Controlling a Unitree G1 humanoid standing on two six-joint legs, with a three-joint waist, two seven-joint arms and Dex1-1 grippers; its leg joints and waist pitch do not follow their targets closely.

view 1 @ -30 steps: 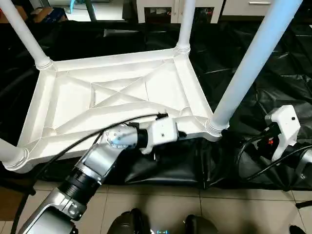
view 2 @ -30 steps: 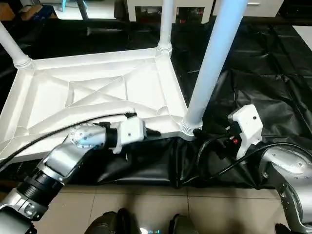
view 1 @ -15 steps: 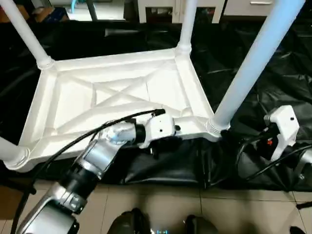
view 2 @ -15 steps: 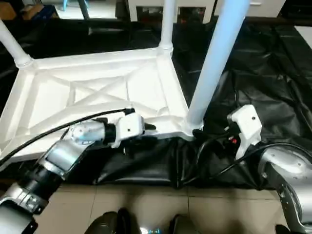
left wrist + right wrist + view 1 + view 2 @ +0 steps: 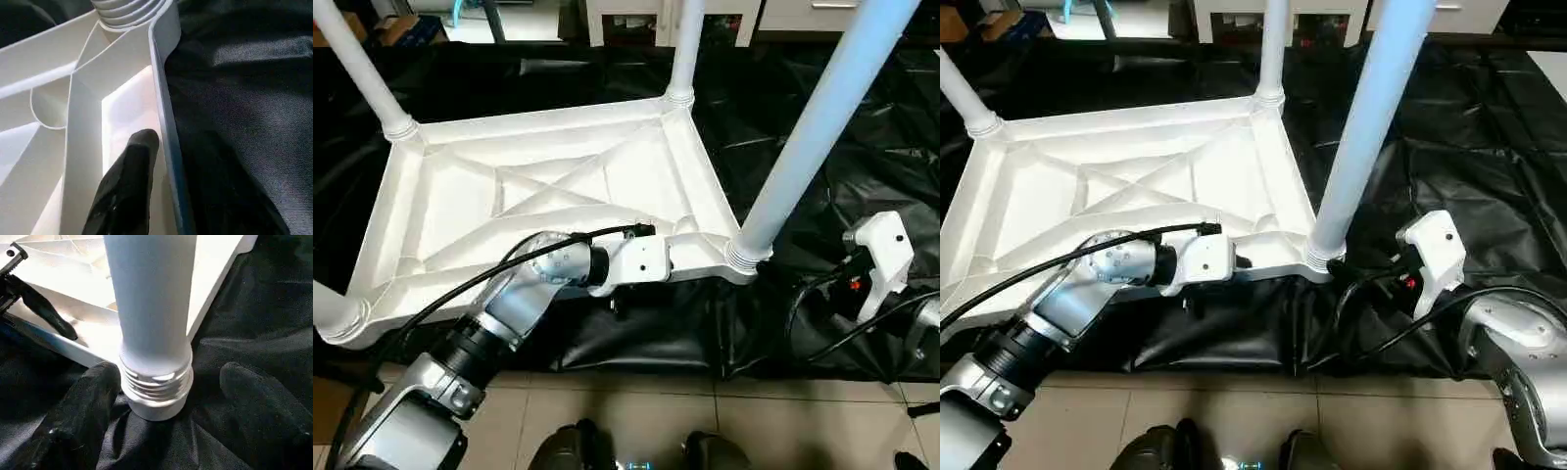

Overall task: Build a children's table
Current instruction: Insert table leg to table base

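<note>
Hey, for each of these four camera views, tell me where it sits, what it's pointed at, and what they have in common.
Left eye, right eye: on the head, looking down at the upturned table top on black sheeting; both forearms show.
Left wrist: along the left tool, one finger inside the top's near rim.
Right wrist: along the right tool, fingers open either side of the near-right leg.
Shared: that leg's ribbed base in its corner socket.
</note>
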